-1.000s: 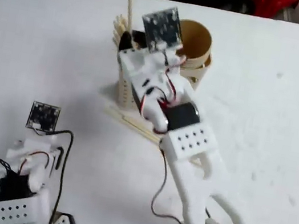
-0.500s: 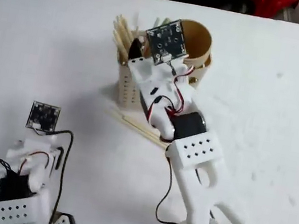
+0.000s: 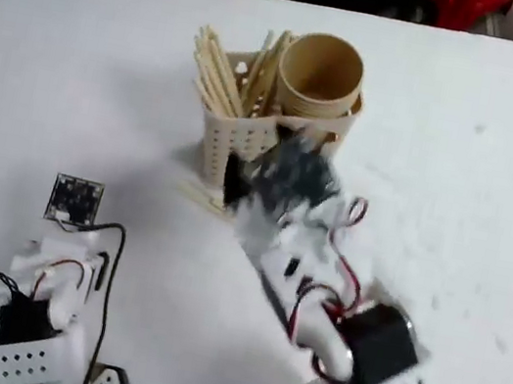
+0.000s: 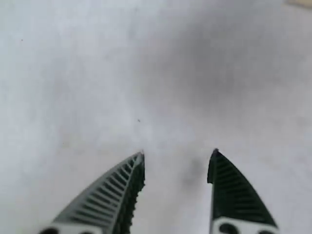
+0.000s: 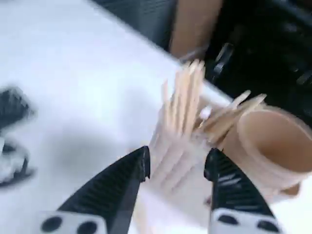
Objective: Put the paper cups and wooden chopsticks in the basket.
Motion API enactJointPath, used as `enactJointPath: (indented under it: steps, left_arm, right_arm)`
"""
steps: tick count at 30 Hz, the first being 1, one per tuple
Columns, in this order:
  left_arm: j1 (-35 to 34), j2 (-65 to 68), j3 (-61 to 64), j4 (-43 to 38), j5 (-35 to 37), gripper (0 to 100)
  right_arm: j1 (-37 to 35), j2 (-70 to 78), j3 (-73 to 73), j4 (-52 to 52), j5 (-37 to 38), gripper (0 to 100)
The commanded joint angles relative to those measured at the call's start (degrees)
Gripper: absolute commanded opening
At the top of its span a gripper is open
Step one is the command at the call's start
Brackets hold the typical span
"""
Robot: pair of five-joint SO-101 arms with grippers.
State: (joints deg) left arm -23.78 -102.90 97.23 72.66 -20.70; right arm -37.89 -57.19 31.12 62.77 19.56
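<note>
At the basket (image 3: 246,140), the right gripper (image 5: 179,151) has drawn back, spread and empty, its chopsticks (image 3: 220,71) now standing inside. Loose chopsticks (image 3: 198,197) remain on the table (image 3: 465,139).

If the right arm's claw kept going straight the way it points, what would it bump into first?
Most likely the basket, whose wall sits framed between the open fingers of the right gripper, below the wooden chopsticks standing in it. How far off it is is hard to judge.

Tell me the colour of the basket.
Cream-white, with a grid of small holes: the basket shows best in the high view.
</note>
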Motion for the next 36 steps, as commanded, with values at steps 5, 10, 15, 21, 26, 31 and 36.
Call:
enactJointPath:
  steps: [5,10,15,21,26,31,36]
  left_arm:
    - [-0.3,-0.2,-0.2,0.2,-0.2,22]
    - [-0.3,-0.2,-0.2,0.2,-0.2,22]
    - [-0.3,-0.2,-0.2,0.2,-0.2,22]
    - [-0.3,-0.2,-0.2,0.2,-0.2,22]
    - [-0.3,-0.2,-0.2,0.2,-0.2,22]
    - [-0.3,-0.2,-0.2,0.2,-0.2,22]
    - [-0.3,-0.2,-0.2,0.2,-0.2,22]
  right_arm:
    - [-1.5,9.8,12.9,1.6,13.9,19.0]
    - [-1.3,20.4,22.5,-13.6,17.3,19.0]
    - [2.4,32.3,23.2,-22.0,19.3,19.0]
    - [4.4,41.5,23.1,-31.8,19.2,19.0]
    - [4.2,44.8,23.1,-34.8,19.1,19.0]
    - [3.9,47.0,23.1,-34.8,19.3,19.0]
    - [1.5,47.0,23.1,-31.3,19.4,12.0]
